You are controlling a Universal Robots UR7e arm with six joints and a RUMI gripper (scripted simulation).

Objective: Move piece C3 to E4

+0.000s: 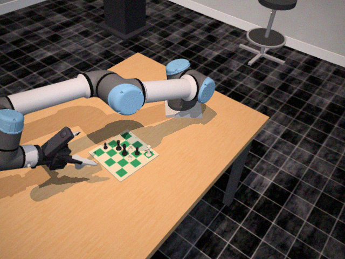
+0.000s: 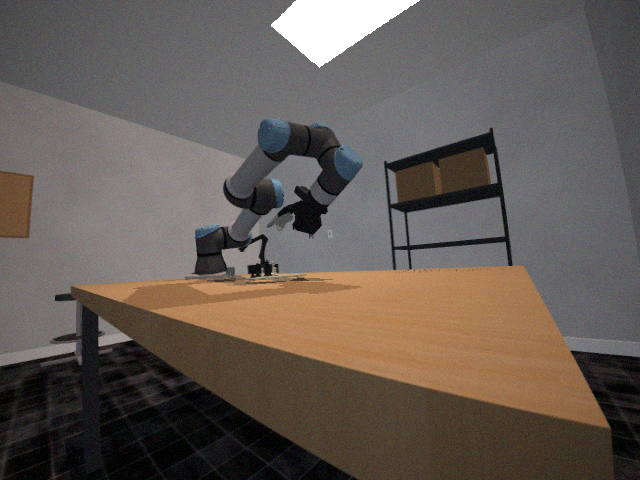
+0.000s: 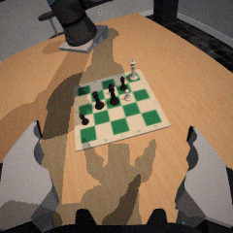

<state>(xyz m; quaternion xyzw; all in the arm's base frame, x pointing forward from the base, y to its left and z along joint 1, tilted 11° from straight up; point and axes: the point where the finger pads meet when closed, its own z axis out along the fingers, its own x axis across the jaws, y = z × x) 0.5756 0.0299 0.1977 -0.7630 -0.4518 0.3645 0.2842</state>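
Observation:
A small green-and-cream chessboard [image 1: 124,156] lies on the wooden table and also shows in the wrist view [image 3: 118,109]. Several black pieces stand on it, among them a pawn [image 1: 105,145] at its left and a taller piece [image 1: 124,149] near the middle. A tall white piece [image 1: 149,150] stands at the right corner, and small white pawns [image 1: 129,156] stand among the black ones. All look upright. The edge letters are too small to read. My gripper [image 1: 85,148] is open and empty, hovering above the table just left of the board. It also shows in the wrist view [image 3: 113,128] and in the exterior view [image 2: 292,227].
The arm's base [image 1: 182,107] stands on a grey plate behind the board, and its links reach over the table's left side. The table edge runs to the right of the board. A stool [image 1: 266,36] and a dark pillar stand on the floor beyond.

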